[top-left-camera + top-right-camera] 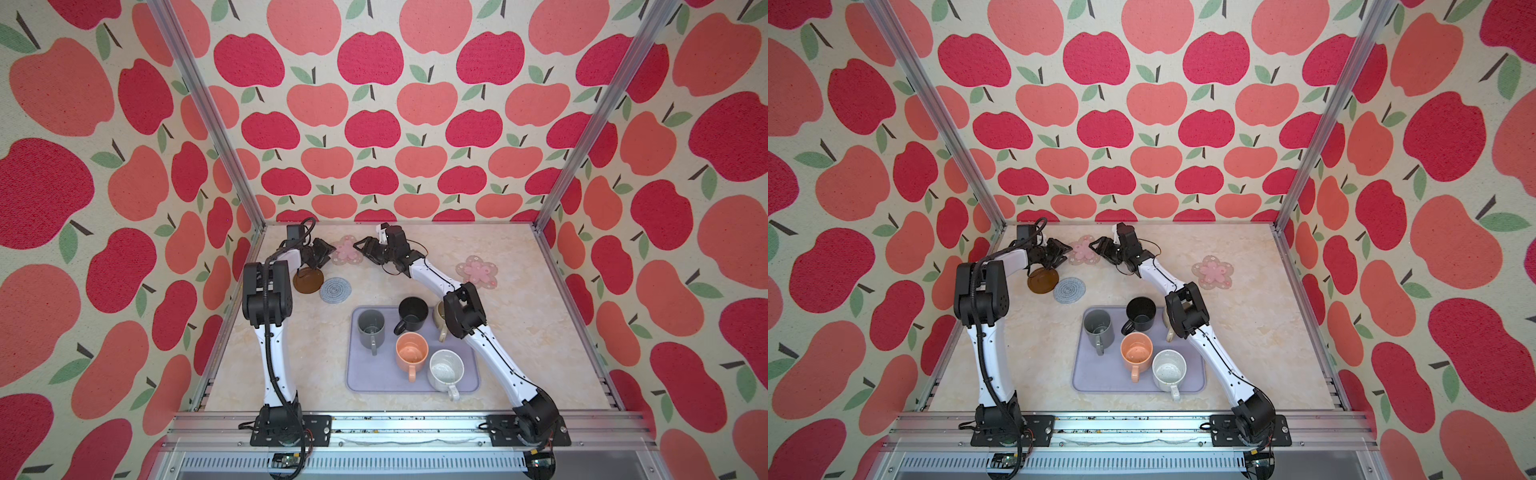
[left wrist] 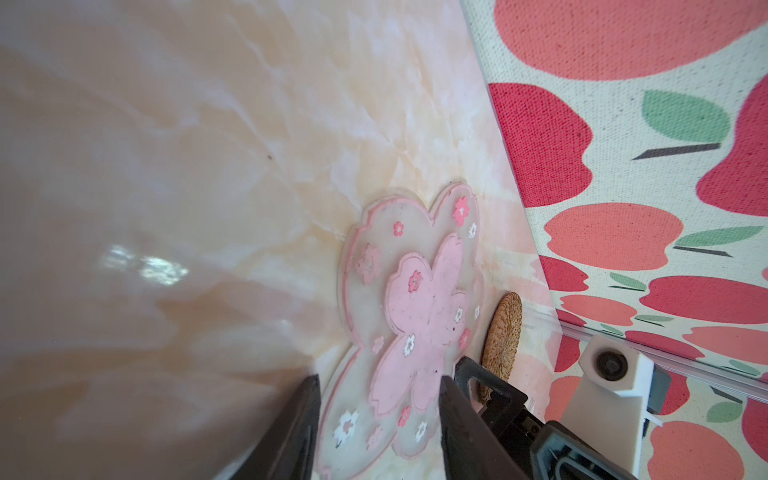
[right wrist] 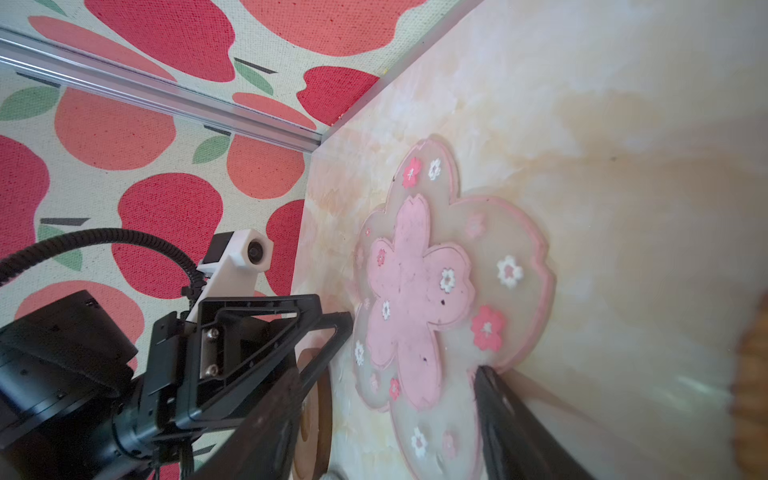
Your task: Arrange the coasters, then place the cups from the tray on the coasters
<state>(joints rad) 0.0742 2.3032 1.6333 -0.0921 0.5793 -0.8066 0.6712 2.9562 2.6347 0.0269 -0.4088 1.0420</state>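
A pink flower-shaped coaster (image 1: pixel 345 249) (image 2: pixel 415 307) lies flat near the back wall. My left gripper (image 1: pixel 329 252) (image 2: pixel 378 380) is open, its fingers straddling the coaster's near petals. Facing it from the other side is my right gripper (image 1: pixel 360 245) (image 3: pixel 395 374), also open, one fingertip (image 3: pixel 484 374) at the coaster's edge. A tan woven coaster (image 2: pixel 503 336) lies under my right wrist. The brown disc (image 1: pixel 308 280) and grey crocheted coaster (image 1: pixel 335 289) lie left of centre, a second pink coaster (image 1: pixel 477 271) to the right. The lavender tray (image 1: pixel 361 382) holds grey (image 1: pixel 370 328), black (image 1: pixel 412 316), beige (image 1: pixel 439 318), peach (image 1: pixel 411 353) and white (image 1: pixel 445 370) cups.
The right arm's elbow (image 1: pixel 463 309) hangs over the tray's far right corner, partly covering the beige cup. Apple-patterned walls and metal frame posts (image 1: pixel 253 208) close in the marbled table (image 1: pixel 519 332) on three sides.
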